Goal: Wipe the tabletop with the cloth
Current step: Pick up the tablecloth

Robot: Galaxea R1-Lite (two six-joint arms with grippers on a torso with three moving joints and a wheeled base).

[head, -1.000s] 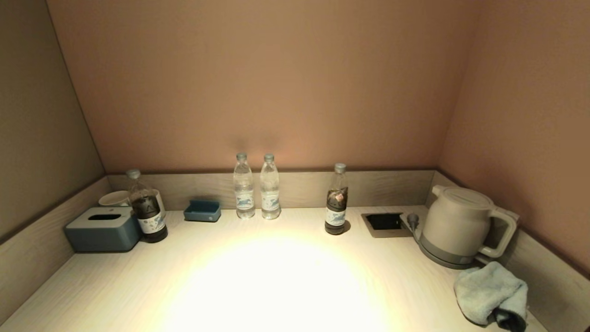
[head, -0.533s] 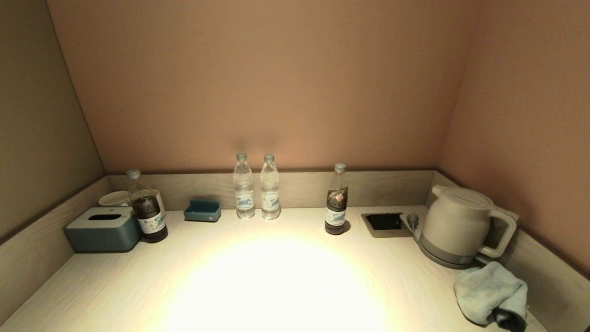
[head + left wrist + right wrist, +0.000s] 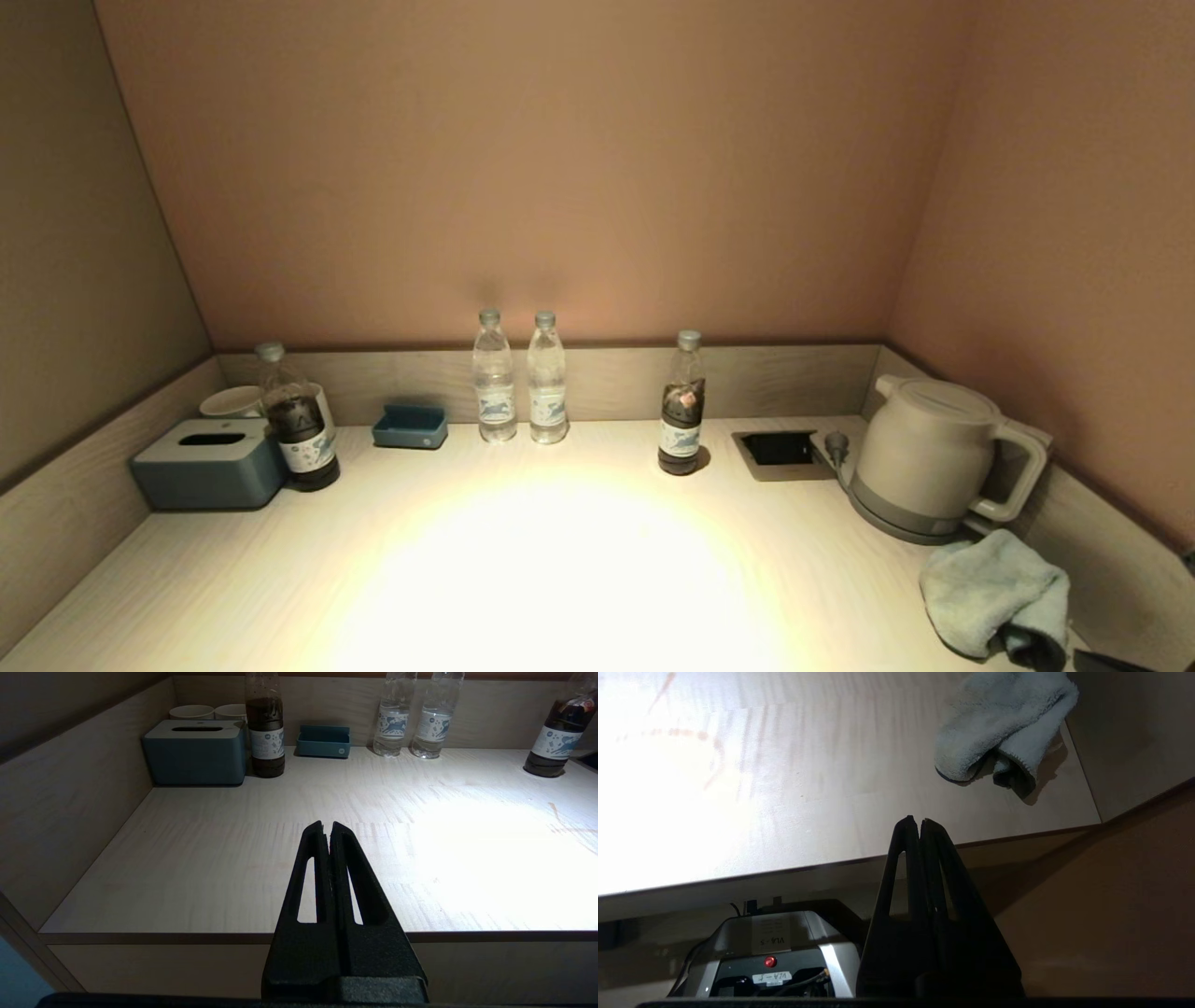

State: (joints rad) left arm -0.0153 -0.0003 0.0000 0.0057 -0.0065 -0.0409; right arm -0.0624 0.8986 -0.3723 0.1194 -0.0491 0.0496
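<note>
From the head view you can only see a dark sliver of the right arm at the bottom right corner, and the cloth (image 3: 995,593) is partly cut off at the bottom edge. The pale wood table (image 3: 560,560) sits in a nook with brown walls, and a bright spot of light washes out its middle. At the back stand two clear bottles (image 3: 520,378), two dark bottles, a blue tissue box (image 3: 207,463) and a kettle (image 3: 924,457). The cloth lies crumpled just in front of the kettle, near the right wall.

In the left wrist view, the left gripper (image 3: 327,828) hangs over the table's front edge, its fingers pressed together, holding nothing.

In the right wrist view, the right gripper (image 3: 914,822) is off the table's front edge, fingers pressed together too. The cloth (image 3: 1004,723) lies apart from them, near the table's corner.
</note>
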